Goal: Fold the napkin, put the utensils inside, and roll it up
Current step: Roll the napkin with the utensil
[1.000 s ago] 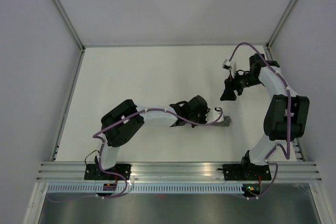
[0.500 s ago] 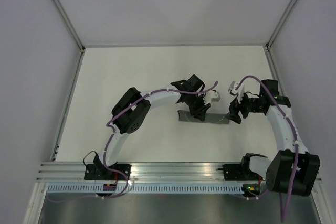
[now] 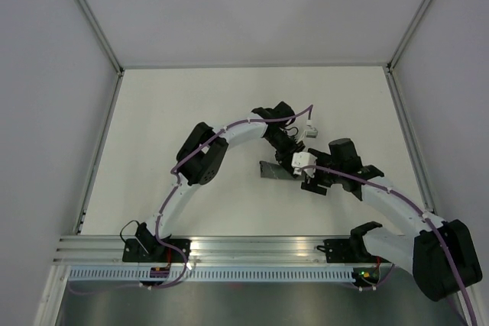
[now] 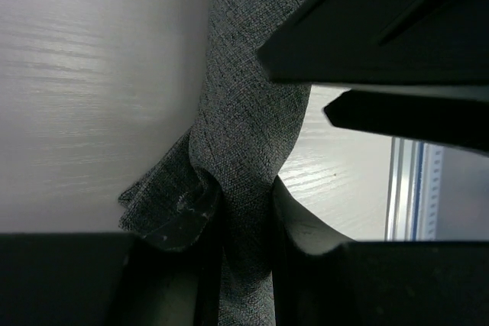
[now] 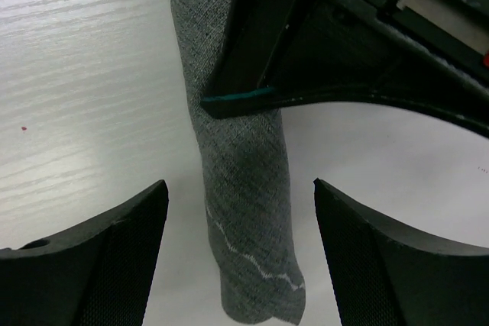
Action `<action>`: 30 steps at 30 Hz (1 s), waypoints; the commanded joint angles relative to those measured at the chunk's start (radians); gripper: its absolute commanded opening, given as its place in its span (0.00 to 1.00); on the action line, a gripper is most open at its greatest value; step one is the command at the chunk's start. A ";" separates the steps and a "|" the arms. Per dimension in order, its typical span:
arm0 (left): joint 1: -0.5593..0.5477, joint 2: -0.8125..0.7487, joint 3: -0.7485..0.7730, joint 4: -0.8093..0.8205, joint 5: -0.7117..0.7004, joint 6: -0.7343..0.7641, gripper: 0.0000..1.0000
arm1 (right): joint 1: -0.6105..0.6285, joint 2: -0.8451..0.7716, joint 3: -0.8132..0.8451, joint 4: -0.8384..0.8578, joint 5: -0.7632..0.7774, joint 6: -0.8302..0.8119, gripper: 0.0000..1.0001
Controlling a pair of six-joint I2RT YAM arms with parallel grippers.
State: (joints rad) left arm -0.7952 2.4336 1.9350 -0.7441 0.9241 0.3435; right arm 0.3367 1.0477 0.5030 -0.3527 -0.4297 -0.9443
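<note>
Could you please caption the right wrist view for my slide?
Open right gripper flanks one end of the rolled napkin while the left gripper pinches it farther along.

Centre of frame: napkin (image 3: 271,170), a narrow dark grey bundle lying on the white table (image 3: 168,112). My left gripper (image 3: 289,156) sits over it; my right gripper (image 3: 311,182) at its right end.

White table (image 3: 191,97), pale grey walls (image 3: 252,5), aluminium rail (image 3: 260,248) along near edge
</note>
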 commanded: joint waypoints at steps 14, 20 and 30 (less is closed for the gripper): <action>0.002 0.064 0.042 -0.133 0.010 -0.020 0.41 | 0.208 0.159 -0.026 0.242 0.266 0.064 0.75; 0.008 0.015 0.032 -0.048 -0.016 -0.067 0.51 | 0.209 0.199 0.000 0.193 0.252 0.078 0.57; 0.080 -0.131 -0.016 0.193 -0.140 -0.231 0.56 | 0.209 0.299 0.124 0.046 0.203 0.145 0.45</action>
State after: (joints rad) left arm -0.7639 2.4020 1.9316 -0.7113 0.8913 0.2047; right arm 0.5415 1.3132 0.5579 -0.2260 -0.2047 -0.8459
